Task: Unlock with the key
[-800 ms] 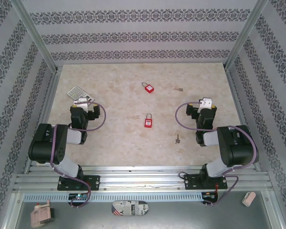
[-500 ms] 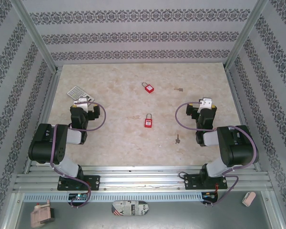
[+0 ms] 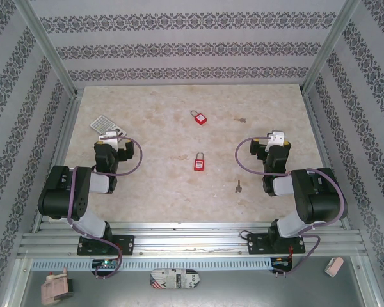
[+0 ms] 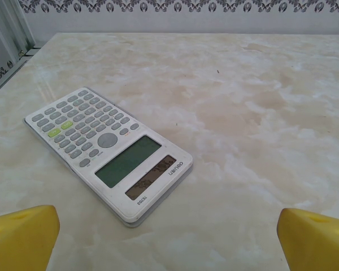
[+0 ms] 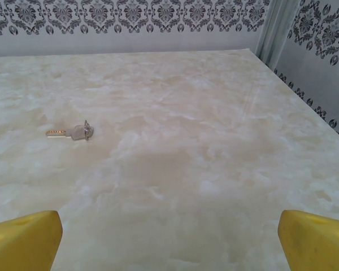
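Pointing toward the far wall, the left hand (image 4: 169, 241) is spread wide and empty, its yellow fingertips (image 4: 24, 236) at the lower corners of the wrist view. Just ahead of it, slightly to its left, a white rectangular calculator (image 4: 109, 151) with grey keys lies flat on the pale marbled worktop (image 4: 260, 113), display end nearest the hand. The right hand (image 5: 169, 243) is spread just as wide, pinching nothing. Ahead of it and to its left lies a small metal key on a ring (image 5: 72, 132), flat, blade pointing further left. A second small key (image 3: 239, 187) lies behind the right hand and to its left, beside that arm. Between the two hands, a little behind their fingertips, the near red padlock (image 3: 199, 164) lies flat with its shackle toward the far wall. The far red padlock (image 3: 199, 118) lies ahead of both hands, left of the ringed key and apart from it. Neither hand touches any of these.
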Robot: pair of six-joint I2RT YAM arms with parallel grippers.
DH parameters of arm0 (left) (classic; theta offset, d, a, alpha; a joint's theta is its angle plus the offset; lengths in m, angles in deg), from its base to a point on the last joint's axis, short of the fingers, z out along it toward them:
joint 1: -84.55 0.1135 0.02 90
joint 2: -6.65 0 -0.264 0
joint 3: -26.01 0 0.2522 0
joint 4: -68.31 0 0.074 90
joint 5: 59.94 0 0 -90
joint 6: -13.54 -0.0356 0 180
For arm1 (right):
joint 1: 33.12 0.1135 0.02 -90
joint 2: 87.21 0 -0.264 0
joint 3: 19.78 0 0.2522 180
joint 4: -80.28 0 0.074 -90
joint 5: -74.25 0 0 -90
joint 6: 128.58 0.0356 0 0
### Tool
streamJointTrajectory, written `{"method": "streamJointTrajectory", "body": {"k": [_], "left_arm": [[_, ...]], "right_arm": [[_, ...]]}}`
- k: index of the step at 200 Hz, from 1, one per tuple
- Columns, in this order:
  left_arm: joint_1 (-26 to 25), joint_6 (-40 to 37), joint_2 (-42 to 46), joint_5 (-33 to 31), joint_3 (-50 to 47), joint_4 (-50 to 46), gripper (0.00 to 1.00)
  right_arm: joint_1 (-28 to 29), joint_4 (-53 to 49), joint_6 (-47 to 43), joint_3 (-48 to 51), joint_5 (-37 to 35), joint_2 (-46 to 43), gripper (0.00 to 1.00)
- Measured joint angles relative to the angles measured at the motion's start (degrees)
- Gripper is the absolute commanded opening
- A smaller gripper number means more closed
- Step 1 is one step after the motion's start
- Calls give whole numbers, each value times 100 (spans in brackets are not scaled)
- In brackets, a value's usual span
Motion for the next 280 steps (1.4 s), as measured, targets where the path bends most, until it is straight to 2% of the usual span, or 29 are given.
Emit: {"method": "streamJointTrajectory", "body": {"k": [98, 114, 126, 150, 172, 185, 226, 250, 280], "left_arm": [[0, -9, 0, 4, 0, 2, 100], [-81, -81, 184, -74, -7, -208, 99], [-251, -109, 651, -249, 48, -841, 100], [-562, 234, 1696, -505, 750, -2492, 100], [-876, 807, 2264, -557, 1458, -3554, 100], [-1226, 1152, 2422, -490, 1805, -4142, 100], [-2474, 1818, 1827, -157, 2900, -5862, 100], [-2868, 2249, 1353, 170, 3241, -6489, 100], [-3340, 2618, 1220, 361, 3233, -6828, 100]], "right_arm": [[15, -31, -2, 0, 22, -4, 98], [232, -192, -166, 2, -103, -223, 98], [621, -542, -358, 0, -337, -686, 98], [1456, -2020, -404, -525, -496, -1875, 98], [1858, -3464, 83, -1257, -400, -2632, 98], [2046, -4343, 474, -1598, -205, -2949, 98], [2465, -6999, 1683, -2020, 334, -3543, 97], [2546, -8382, 2463, -2055, 608, -3893, 86], [2662, -9731, 3373, -2035, 955, -4221, 77]]}}
